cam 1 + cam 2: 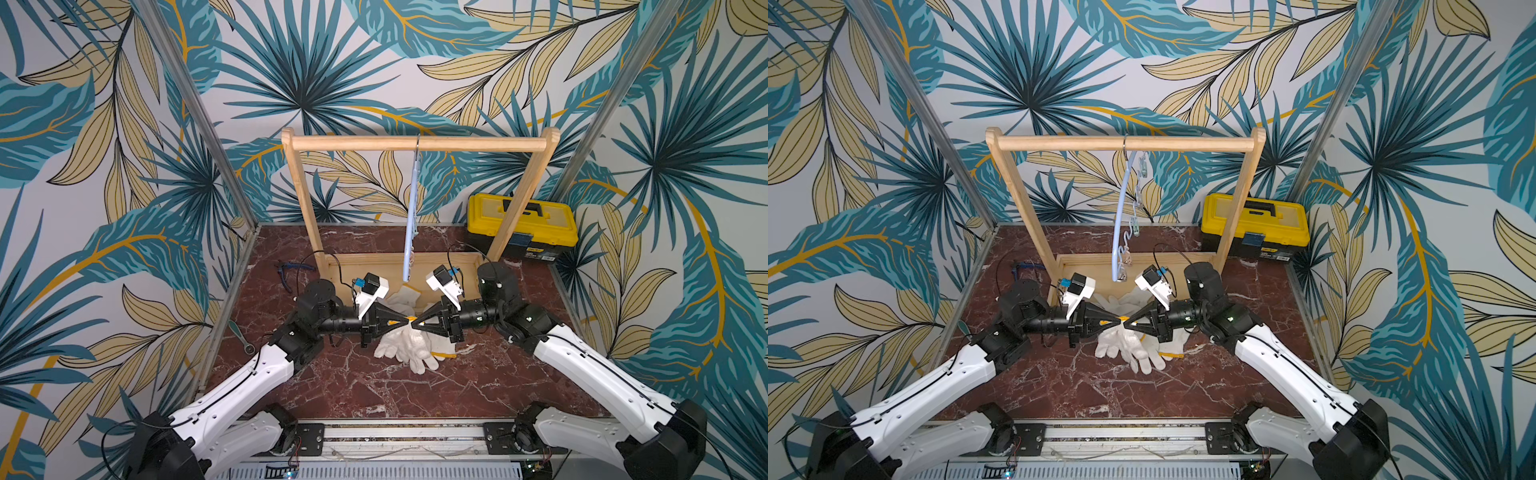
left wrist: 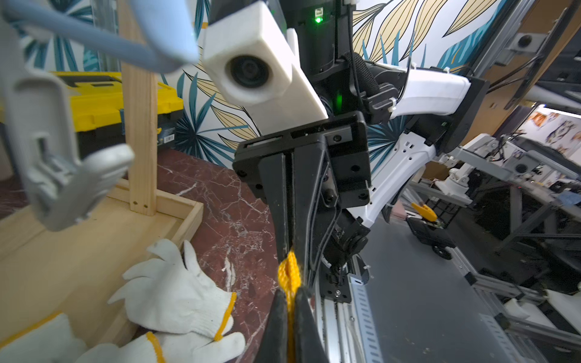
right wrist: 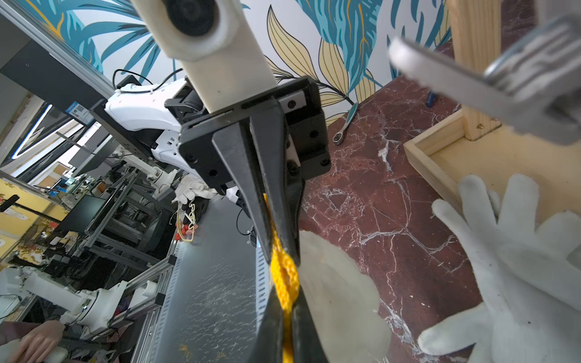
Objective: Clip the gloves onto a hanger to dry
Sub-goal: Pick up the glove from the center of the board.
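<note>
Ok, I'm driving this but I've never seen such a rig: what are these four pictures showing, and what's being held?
These are two robot arms working at a marble table. Two pictures look down from one camera head above; the other two come from a camera on each arm's wrist, looking along its fingers. In a top view the left gripper and right gripper meet tip to tip, both shut on the yellow cuff of one white glove. More gloves lie below, on the table and the base of the wooden rack. The pale-blue hanger hangs from the rack's rail, its clips bare. A yellow toolbox stands at the back.
</note>
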### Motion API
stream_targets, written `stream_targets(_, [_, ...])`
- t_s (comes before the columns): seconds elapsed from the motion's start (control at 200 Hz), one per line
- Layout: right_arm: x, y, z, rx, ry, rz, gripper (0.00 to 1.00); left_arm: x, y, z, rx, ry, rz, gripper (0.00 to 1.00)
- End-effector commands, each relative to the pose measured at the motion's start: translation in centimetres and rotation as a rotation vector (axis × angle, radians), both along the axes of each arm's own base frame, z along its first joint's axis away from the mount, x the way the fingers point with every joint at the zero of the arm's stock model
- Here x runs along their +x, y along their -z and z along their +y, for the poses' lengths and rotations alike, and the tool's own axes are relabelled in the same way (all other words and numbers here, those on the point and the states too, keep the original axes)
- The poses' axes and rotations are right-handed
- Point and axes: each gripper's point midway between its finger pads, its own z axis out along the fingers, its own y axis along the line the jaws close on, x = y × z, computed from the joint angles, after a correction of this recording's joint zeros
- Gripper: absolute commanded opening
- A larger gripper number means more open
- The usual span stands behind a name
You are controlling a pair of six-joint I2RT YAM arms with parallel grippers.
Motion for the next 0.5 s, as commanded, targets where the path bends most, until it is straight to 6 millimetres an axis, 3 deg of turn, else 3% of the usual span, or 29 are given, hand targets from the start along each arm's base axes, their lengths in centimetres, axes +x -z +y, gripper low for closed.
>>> stream_targets(0.0, [1.4,-0.7,-0.3,-0.009,0.084,-0.081,0.15,1.3,-1.1,0.1,-0.009,-0.078,-0.054,0.0])
stream_targets(0.035, [1.9,0.2,-0.8,-0.05,0.128,-0.066,0.28,1.7,-0.9,0.3,-0.005,-0.099,-0.057,0.0])
stream_targets(0.08, [2.6,0.7,-1.3,-0.077,0.182,-0.083,0.36,2.3,-0.7,0.6,0.001,-0.132,-0.059,0.0])
stream_targets(0.13, [3.0,1.2,-1.9,-0.108,0.227,-0.101,0.52,2.9,-0.4,1.0,0.007,-0.166,-0.066,0.0])
stream_targets(0.19, [3.5,1.9,-2.7,-0.152,0.272,-0.122,0.61,3.8,-0.2,1.6,0.014,-0.208,-0.075,0.0])
stream_targets(0.381, [6.3,4.7,-5.1,-0.311,0.417,-0.152,0.68,7.0,0.5,3.3,0.082,-0.382,-0.137,0.0])
stream_targets(0.496, [8.8,5.2,-6.3,-0.35,0.486,-0.174,0.68,9.6,1.4,4.6,0.157,-0.524,-0.178,0.0])
